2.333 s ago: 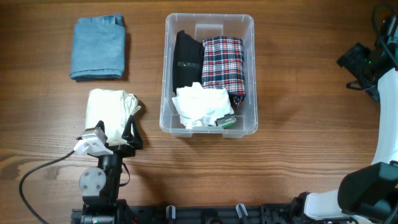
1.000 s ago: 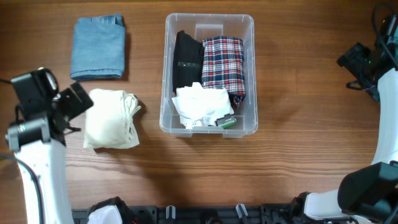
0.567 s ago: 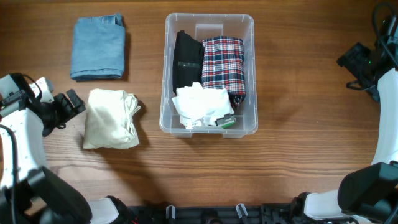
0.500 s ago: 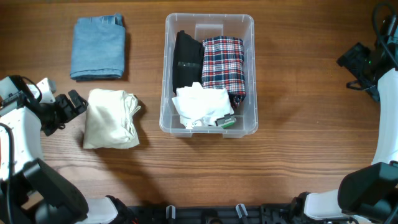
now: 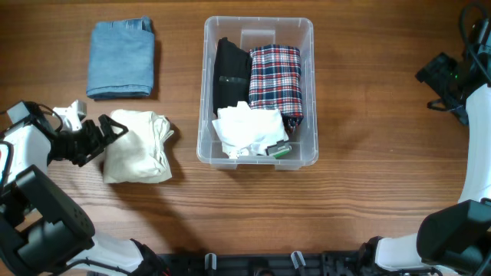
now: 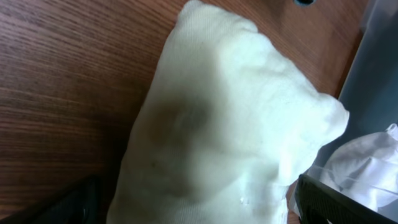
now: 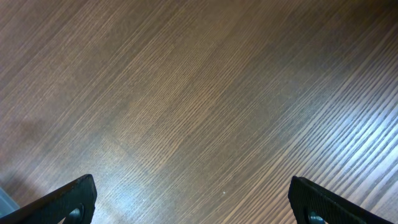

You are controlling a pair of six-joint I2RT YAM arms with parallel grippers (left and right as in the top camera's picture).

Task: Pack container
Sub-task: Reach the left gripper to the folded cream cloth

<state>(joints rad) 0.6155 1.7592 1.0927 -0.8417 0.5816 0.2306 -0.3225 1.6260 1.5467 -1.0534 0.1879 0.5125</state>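
The clear container (image 5: 258,27) stands at the table's middle back. It holds a black garment (image 5: 229,73), a plaid shirt (image 5: 276,80) and a crumpled white cloth (image 5: 247,129). A cream folded cloth (image 5: 142,146) lies left of it on the table and fills the left wrist view (image 6: 217,124). My left gripper (image 5: 110,135) is open, its fingers at the cream cloth's left edge, one finger on each side of it in the wrist view. My right gripper (image 5: 439,77) is open and empty over bare wood at the far right.
A folded blue denim garment (image 5: 120,59) lies at the back left. The container's wall shows at the right edge of the left wrist view (image 6: 379,81). The right wrist view shows only wooden tabletop (image 7: 199,93).
My left arm has swung out to the left and back in. Its gripper has now come to the cream cloth's left edge. The right arm and the container's contents have not moved.
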